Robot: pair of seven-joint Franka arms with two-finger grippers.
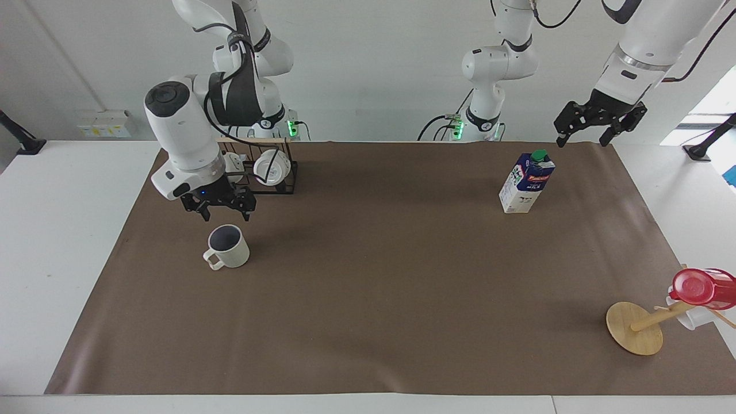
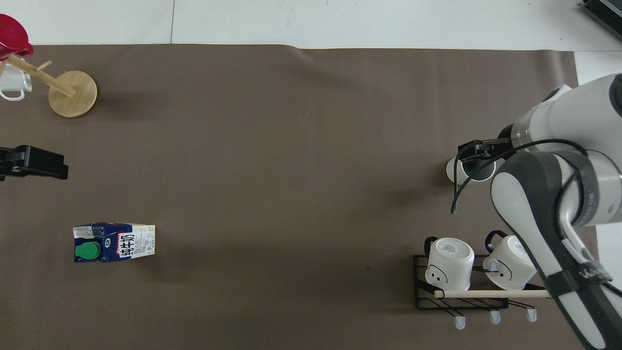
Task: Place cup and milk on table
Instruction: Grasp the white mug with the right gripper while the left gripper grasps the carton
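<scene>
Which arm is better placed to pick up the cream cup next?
Right. The right gripper hangs open just above the cup, while the left gripper waits up near the milk.

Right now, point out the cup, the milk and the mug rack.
cup (image 1: pixel 232 253), facing view, outer wall.
milk (image 1: pixel 524 190), facing view, front face.
mug rack (image 2: pixel 491 294), overhead view, wooden bar.
</scene>
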